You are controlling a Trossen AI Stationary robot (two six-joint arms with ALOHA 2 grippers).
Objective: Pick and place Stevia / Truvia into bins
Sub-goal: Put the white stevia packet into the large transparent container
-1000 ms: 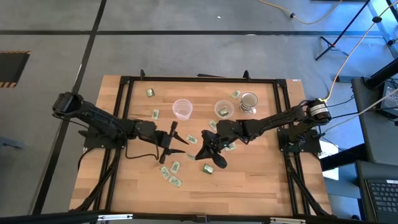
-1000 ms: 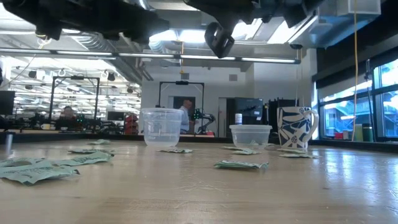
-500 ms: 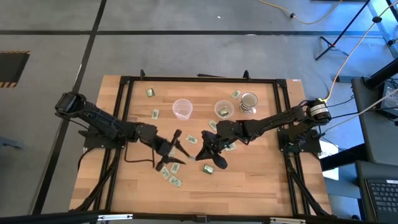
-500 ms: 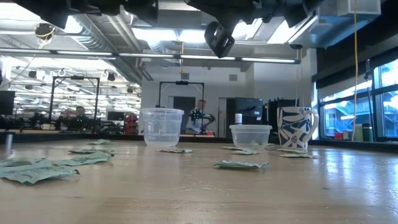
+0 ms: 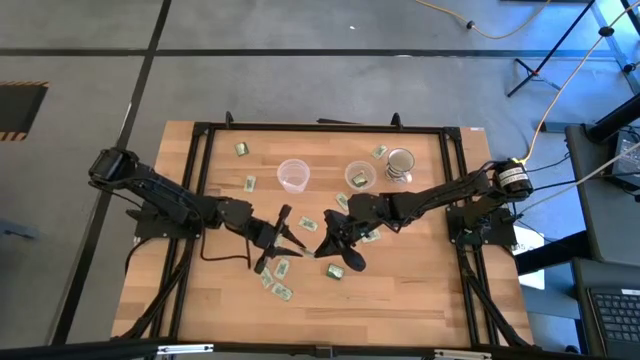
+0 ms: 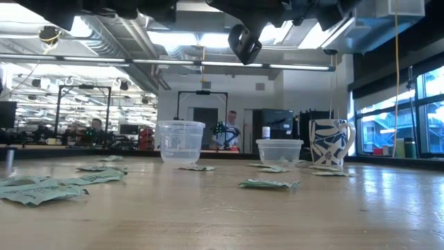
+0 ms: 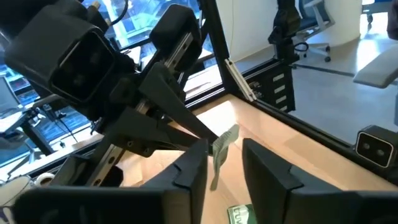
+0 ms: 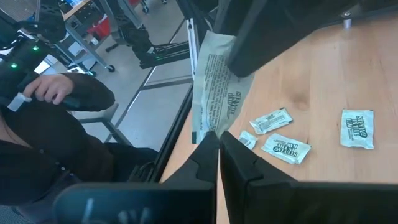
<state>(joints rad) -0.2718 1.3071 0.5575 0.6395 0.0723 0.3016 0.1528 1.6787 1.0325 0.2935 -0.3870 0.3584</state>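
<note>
SACHET [image 8: 217, 87]: white paper, small black print unreadable, clenched in right gripper [image 8: 217, 140] and meeting left gripper [image 7: 224, 152], whose grasp cannot be told, above mid-bench [image 5: 420, 300] | LOOSE SACHETS [image 8: 285, 148]: green-white, "STEVIA" | CUPS [image 5: 293, 175]: clear, contents unclear | MUG [image 6: 329, 142]: blue-patterned

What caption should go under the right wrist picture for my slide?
Right gripper holds up a sachet, the left arm's fingers closing on its other end, above loose sachets on the table.

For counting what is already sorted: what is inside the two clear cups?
From above, the right cup holds something green, apparently a sachet. The left cup looks empty. From the low view, the translucent walls hide their bottoms.
</note>
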